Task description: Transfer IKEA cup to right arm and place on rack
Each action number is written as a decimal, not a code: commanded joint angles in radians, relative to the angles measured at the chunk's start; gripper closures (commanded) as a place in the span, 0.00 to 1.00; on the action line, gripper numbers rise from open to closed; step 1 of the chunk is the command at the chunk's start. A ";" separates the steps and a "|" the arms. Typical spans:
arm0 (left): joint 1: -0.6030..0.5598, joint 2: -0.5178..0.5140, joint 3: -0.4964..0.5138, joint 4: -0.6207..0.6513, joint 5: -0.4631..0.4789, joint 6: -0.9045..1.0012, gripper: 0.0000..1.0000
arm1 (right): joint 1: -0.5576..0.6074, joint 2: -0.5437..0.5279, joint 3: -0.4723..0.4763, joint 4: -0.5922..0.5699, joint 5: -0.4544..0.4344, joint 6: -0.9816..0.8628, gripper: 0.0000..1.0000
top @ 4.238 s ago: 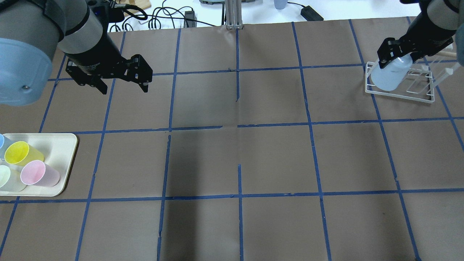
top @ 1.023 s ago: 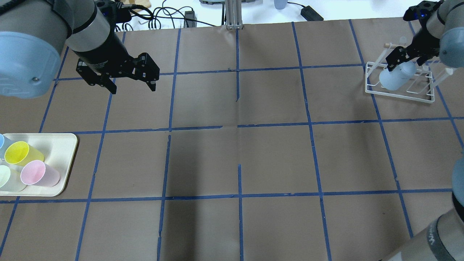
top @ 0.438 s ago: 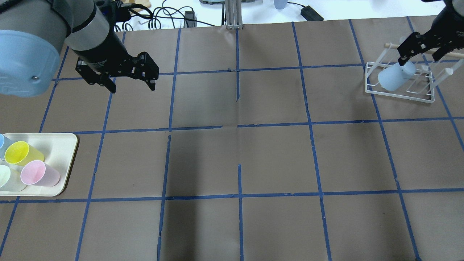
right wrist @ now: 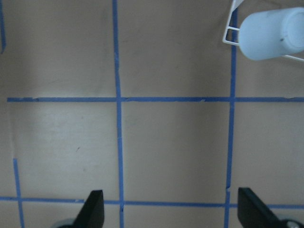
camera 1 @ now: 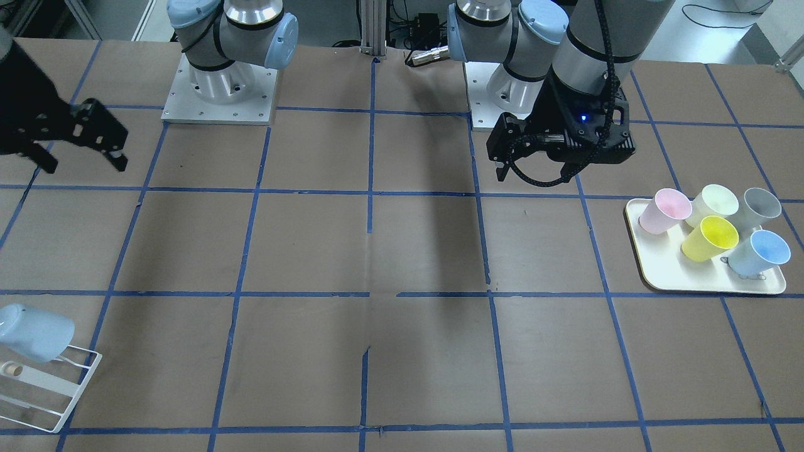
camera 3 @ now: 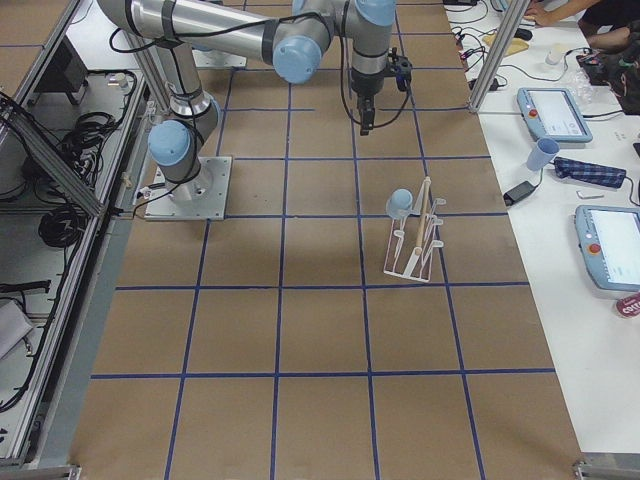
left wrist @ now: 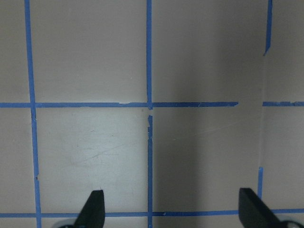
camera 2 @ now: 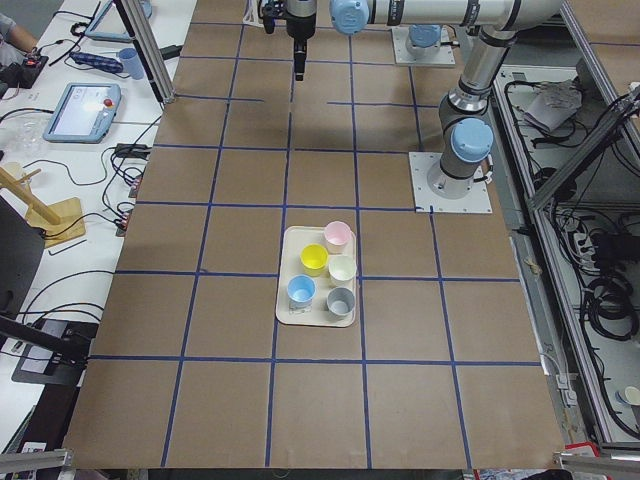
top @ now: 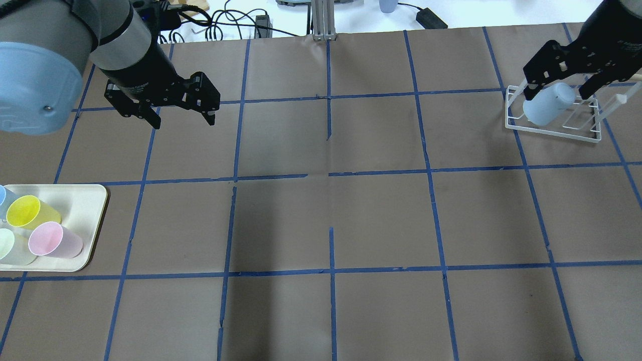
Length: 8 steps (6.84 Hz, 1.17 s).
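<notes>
The pale-blue IKEA cup point(top: 546, 108) sits upside down and tilted on a peg of the white wire rack point(top: 551, 131) at the far right. It also shows in the front view point(camera 1: 34, 333) and the right wrist view point(right wrist: 270, 35). My right gripper point(top: 556, 89) is open and empty, high above the cup and apart from it; the right wrist view shows its open fingertips point(right wrist: 92, 211) over bare table. My left gripper point(top: 181, 120) is open and empty over the far left of the table.
A cream tray point(top: 85, 210) at the near left holds several cups, among them a yellow one point(top: 27, 210), a pink one point(top: 52, 240), a blue-inside one point(camera 1: 760, 251) and a grey one point(camera 1: 760, 204). Cables lie beyond the table's far edge.
My right gripper lowered the cup onto the rack's peg, opened, and rose away from it. The cup stays on the rack. The left gripper has shifted only slightly.
</notes>
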State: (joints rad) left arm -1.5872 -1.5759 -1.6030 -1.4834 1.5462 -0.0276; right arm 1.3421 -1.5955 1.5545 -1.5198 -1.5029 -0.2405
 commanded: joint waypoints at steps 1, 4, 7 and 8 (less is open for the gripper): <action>0.001 0.001 0.000 0.000 0.000 0.000 0.00 | 0.135 -0.082 0.025 0.087 0.004 0.131 0.00; 0.001 0.001 0.000 0.002 0.011 0.036 0.00 | 0.190 -0.101 0.090 0.073 -0.013 0.155 0.00; 0.001 0.002 -0.002 -0.002 0.017 0.038 0.00 | 0.190 -0.164 0.183 0.018 -0.019 0.155 0.00; 0.000 0.002 0.000 -0.002 0.017 0.037 0.00 | 0.190 -0.159 0.171 0.018 -0.019 0.153 0.00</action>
State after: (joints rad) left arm -1.5863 -1.5741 -1.6040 -1.4847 1.5628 0.0098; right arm 1.5322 -1.7506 1.7220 -1.4856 -1.5198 -0.0864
